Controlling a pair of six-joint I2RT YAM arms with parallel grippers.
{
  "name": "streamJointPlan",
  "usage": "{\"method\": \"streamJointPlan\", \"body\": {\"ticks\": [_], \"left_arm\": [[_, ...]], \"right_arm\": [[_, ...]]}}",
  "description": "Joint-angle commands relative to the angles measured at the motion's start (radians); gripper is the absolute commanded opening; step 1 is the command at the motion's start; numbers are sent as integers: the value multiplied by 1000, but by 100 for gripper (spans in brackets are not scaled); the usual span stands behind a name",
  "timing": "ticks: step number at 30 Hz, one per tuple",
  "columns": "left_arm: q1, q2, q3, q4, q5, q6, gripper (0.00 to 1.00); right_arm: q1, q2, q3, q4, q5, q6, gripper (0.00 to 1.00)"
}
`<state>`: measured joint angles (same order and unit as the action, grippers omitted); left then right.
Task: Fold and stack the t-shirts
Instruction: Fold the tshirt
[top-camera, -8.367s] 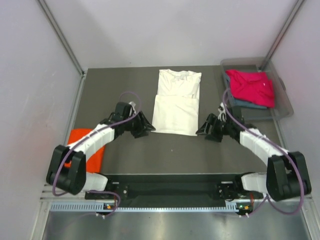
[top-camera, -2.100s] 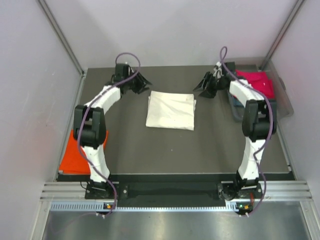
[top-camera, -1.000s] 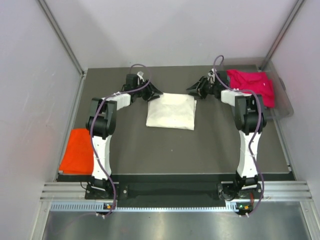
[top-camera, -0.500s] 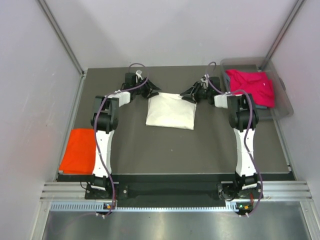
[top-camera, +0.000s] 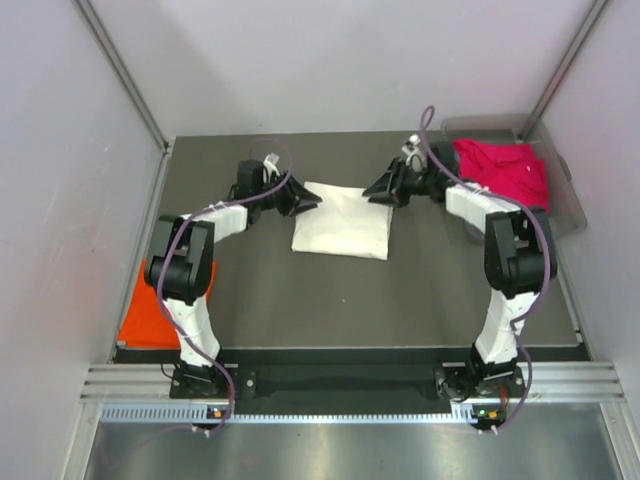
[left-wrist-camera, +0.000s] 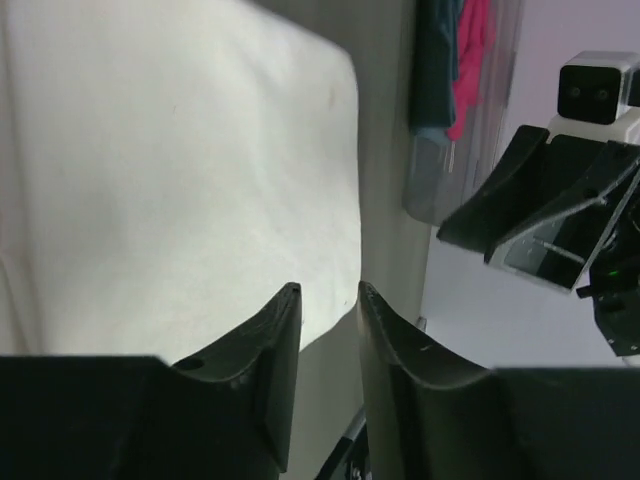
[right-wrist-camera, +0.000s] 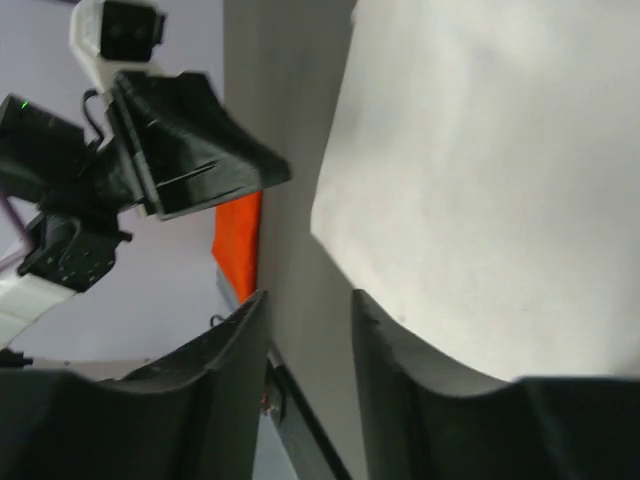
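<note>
Fold step: cream-white t-shirt (top-camera: 342, 222) lies folded on bench (top-camera: 400, 290), left hand (left-wrist-camera: 328, 290) and right hand (right-wrist-camera: 310, 297) slightly spread, pinching nothing, at its far corners; best to nip all layers at both corners together, then lift evenly.

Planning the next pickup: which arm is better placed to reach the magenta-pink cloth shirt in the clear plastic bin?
Probably right. The right gripper hovers near the clear plastic bin holding the magenta-pink cloth shirt; the left gripper is beyond the folded cream-white shirt, farther away.
</note>
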<state>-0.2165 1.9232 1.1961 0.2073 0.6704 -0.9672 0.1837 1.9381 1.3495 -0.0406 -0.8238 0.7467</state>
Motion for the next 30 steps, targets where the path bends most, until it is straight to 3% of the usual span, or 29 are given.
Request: {"method": "streamJointPlan", "body": {"ticks": [1,3,6,9,12,13,16,18,22,25,30], "left_arm": [[-18,20,-122,162,38,-74,33],[-40,65,-132,162,40,-65,30],[-55,120,-136,97,9,10,27],[-23,146,-141,-73,-49,126,24],[35,84,-229,-59,4,116,24],[40,21,-242,-75,12,119,28],[22,-77,-208,-186,23,171,33],[6,-121,-211,-201,47,159,36],[-14,-147,-263,-38,76,20,37],[-24,-58,-279,125,83,-71,34],[-29,31,-292,132,29,-55,29]], "right_arm": [[103,22,-152,172,-113,121,36],[118,60,-217,267,-139,154,26],[103,108,-268,337,-166,152,25],[40,107,-343,315,-149,106,25],[-47,50,-383,141,-101,-28,22],[-82,24,-383,14,-71,-123,22],[-92,-76,-313,-253,3,-318,23],[-79,-141,-276,-306,12,-343,23],[5,-183,-224,-227,23,-233,24],[111,-90,-147,-113,0,-104,25],[218,100,-111,117,-47,96,26]]}}
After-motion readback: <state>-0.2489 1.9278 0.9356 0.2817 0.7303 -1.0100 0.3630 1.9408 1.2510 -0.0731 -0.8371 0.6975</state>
